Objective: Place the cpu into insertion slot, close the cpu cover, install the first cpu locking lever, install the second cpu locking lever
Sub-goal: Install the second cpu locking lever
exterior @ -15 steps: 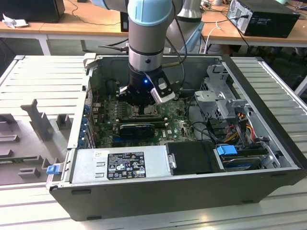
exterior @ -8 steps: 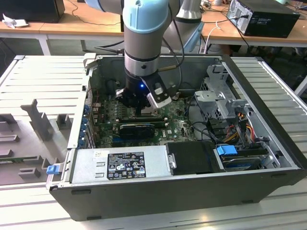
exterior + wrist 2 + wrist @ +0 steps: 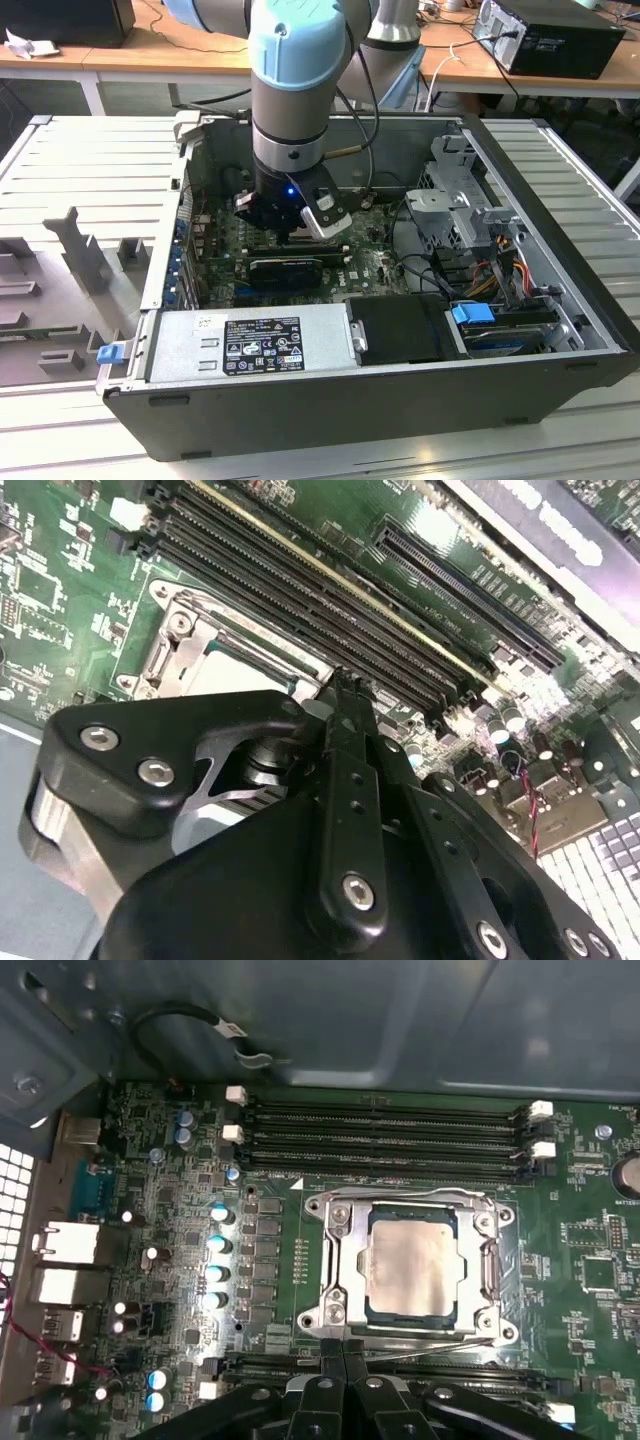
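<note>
The open dark grey metal computer case (image 3: 560, 300) lies on its side on a slatted grey table (image 3: 90, 170), and the silver-and-blue robot arm (image 3: 300, 70) comes straight down into it, wrist vertical, just left of the case's middle in the exterior view. Under it lies the green motherboard (image 3: 600, 1290) with its long black memory slots (image 3: 385, 1135).

The black gripper (image 3: 343, 1365) hangs low over the board beside the square grey-rimmed insertion slot (image 3: 335, 1310). In the first wrist view its two fingers (image 3: 322, 1380) stand pressed together, closed on nothing that I can make out, their tips at the socket's edge.

The thin silver-grey cpu cover (image 3: 490, 1260) lies flat, down over the socket. Through its square cut-out shows the small silvery-grey cpu (image 3: 408, 1260), seated in the slot. A thin wire lever seems to run along the socket edge nearest the fingertips, though it is hard to follow.
</note>
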Robot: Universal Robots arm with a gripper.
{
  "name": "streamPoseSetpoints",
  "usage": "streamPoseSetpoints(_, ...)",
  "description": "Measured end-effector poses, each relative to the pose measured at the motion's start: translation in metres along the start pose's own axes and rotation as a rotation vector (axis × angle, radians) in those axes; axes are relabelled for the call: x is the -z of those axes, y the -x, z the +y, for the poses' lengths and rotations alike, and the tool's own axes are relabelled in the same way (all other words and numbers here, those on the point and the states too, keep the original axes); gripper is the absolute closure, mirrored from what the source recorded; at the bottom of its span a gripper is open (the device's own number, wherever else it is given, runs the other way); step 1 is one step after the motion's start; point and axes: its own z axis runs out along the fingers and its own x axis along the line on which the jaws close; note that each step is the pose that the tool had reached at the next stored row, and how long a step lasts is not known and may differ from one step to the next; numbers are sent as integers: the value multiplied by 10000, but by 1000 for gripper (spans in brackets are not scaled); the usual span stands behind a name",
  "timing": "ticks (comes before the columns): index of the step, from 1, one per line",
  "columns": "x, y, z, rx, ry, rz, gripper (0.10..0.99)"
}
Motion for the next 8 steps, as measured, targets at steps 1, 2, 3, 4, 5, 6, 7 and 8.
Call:
streamPoseSetpoints(1,-20,-1,-11,0,30,0,980)
streamPoseSetpoints(2,-27,-10,-33,3,149,-6,980)
streamPoseSetpoints(3,-27,-23,-46,3,266,-12,980)
streamPoseSetpoints(4,-26,-36,-59,7,374,-16,980)
streamPoseSetpoints(5,-26,-57,-79,12,537,-23,980)
streamPoseSetpoints(6,-25,-67,-93,14,639,-29,980)
streamPoseSetpoints(7,-25,-77,-109,15,738,-34,980)
streamPoseSetpoints(8,-24,-84,-124,17,811,-37,980)
